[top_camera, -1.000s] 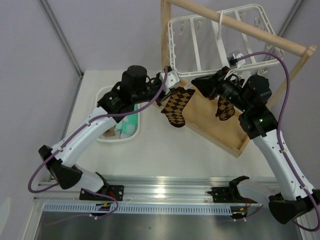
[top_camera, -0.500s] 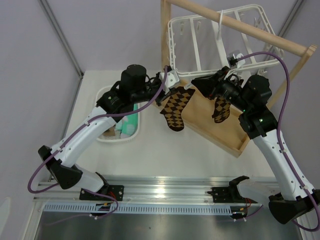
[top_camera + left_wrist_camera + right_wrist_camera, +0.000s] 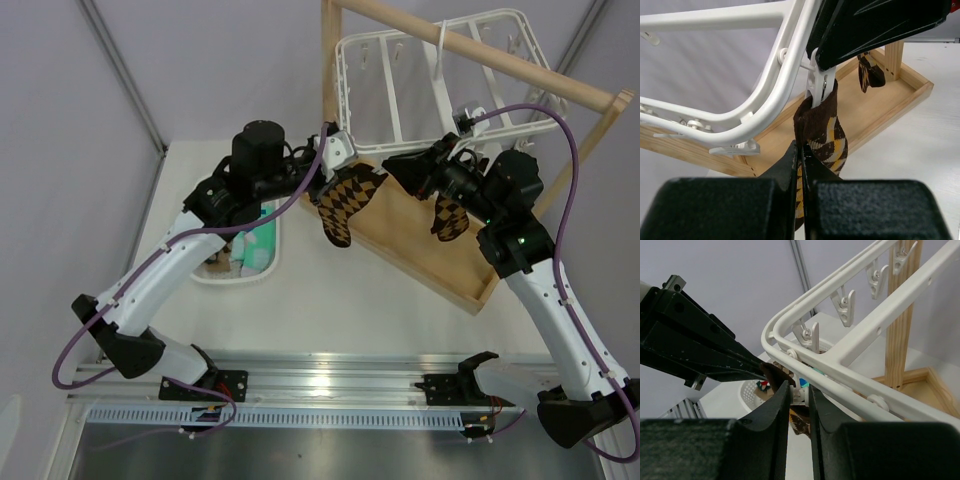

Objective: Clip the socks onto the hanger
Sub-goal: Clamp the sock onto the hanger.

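- Top external view: a white mesh basket sits on the desk, down and to the left of the left pincer. A mint green sock lies in the basket.
- The left pincer is clamped on a brown-and-tan argyle sock. In the left wrist view its two fingers meet on the fabric, partway down the sock.
- Below that grip, the rest of the sock droops over the near-left edge of the wooden tray.
- Just above the left pincer, the sock's cuff sits in the mouth of a white clip. The clip dangles from the rounded corner of the hanger.
- The right pincer is clamped on that same clip, reaching in from the right. In the right wrist view the white plastic sits between its two fingers, with the hanger's corner bar just above them.
- The two pincers are close together, the right one above the left one.
- Behind the right pincer's tips and under its wrist, a second argyle sock hangs down over the tray.
- Above and behind both pincers, the hanger hangs by its hook from the rod of the wooden stand.
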